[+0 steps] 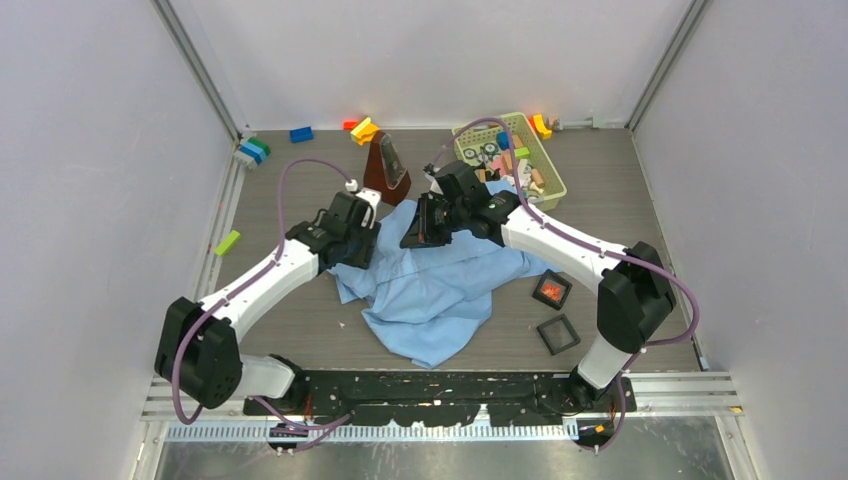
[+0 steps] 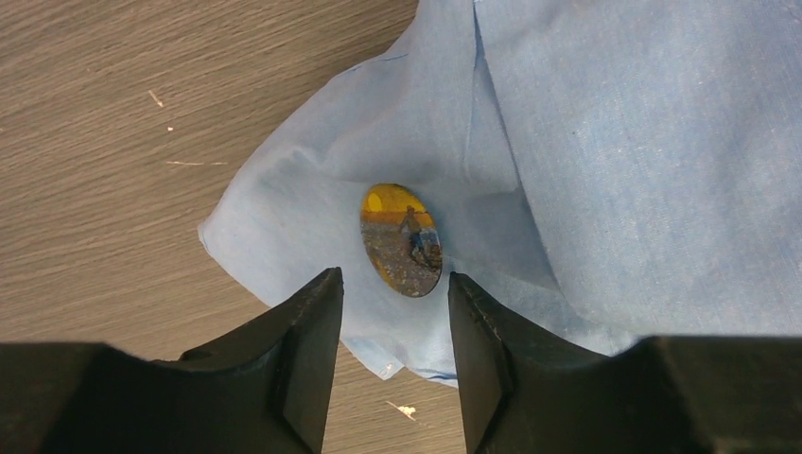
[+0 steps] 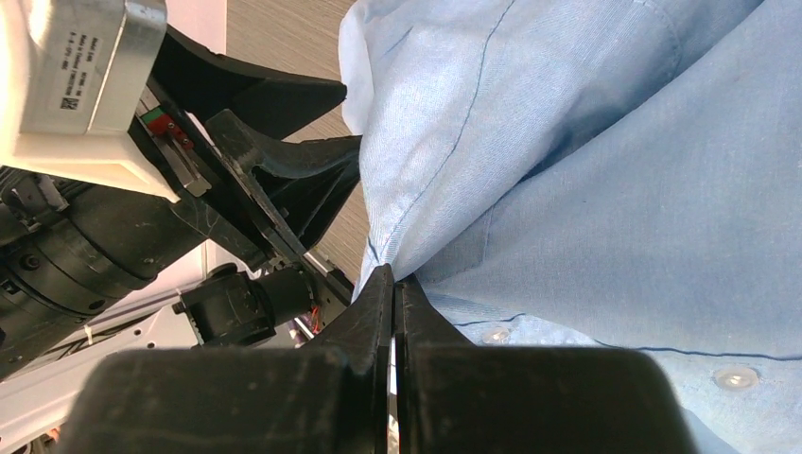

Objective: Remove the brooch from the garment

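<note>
1. Looking down from the top cam: light-blue cloth shirt (image 1: 440,290) lies crumpled mid-table on the grey wood-grain table (image 1: 300,335), betw. both arms. Left gripper (image 1: 352,238) sits over the shirt's left edge, right gripper (image 1: 425,225) over its far part. Brooch is hidden here & jaw state can't be told from this view. Pale-green plastic basket (image 1: 555,190) of small bits stands far right, just beside the shirt. Two black square frames (image 1: 552,290) lie right of it.
2. Left wrist cam: oval yellow-and-brown picture brooch (image 2: 401,238) sits on a left corner flap of the shirt (image 2: 643,170), close to the cloth edge, bare table (image 2: 113,142) to the left. Left gripper (image 2: 395,284) is spread. The brooch's near end lies betw. the fingertips (image 2: 317,303), no contact visible.
3. Right wrist cam: right gripper (image 3: 392,279) is pressed together, pinching a fold of the shirt (image 3: 586,189); creases run to the tips. Two white buttons (image 3: 736,378) show near right. Left gripper's black fingers (image 3: 284,156) are at left, beside the cloth.
</note>
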`<state>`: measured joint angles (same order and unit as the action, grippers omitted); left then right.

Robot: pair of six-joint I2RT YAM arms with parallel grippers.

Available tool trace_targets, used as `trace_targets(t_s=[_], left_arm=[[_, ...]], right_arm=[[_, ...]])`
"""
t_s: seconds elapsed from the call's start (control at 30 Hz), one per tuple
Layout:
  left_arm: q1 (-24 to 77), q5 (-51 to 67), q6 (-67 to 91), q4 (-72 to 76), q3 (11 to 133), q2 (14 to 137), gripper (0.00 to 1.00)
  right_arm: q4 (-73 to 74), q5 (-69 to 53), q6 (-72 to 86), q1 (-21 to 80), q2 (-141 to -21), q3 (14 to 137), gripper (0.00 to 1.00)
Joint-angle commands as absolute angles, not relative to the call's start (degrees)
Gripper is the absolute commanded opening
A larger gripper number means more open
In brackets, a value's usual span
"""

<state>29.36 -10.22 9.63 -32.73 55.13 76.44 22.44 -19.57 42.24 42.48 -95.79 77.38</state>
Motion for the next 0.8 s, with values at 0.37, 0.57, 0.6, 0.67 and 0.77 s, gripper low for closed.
trace_targets(t_s=[0.37, 0.57, 0.6, 0.67, 0.77], left_arm=[[29.4, -13.0, 9.0, -29.6, 55.9, 76.3, 0.00], [27.4, -8.6, 11.9, -28.9, 55.1, 73.8, 0.00], [26.5, -6.2, 12.8, -28.4, 54.8, 73.2, 0.00], [24.6, 0.3, 14.3, -27.3, 54.2, 72.0, 0.00], [22.4, 8.0, 15.9, -25.9, 53.6, 70.5, 0.00]], right_arm=[[22.2, -20.4, 42.3, 41.7, -94.9, 79.0, 0.01], [23.1, -18.4, 41.6, 41.3, -94.4, 76.8, 0.01], [23.2, -17.8, 41.6, 41.3, -94.6, 76.7, 0.00], [23.8, -17.3, 41.4, 41.3, -95.3, 76.3, 0.01], [23.8, -17.0, 41.5, 41.2, -96.3, 75.5, 0.01]])
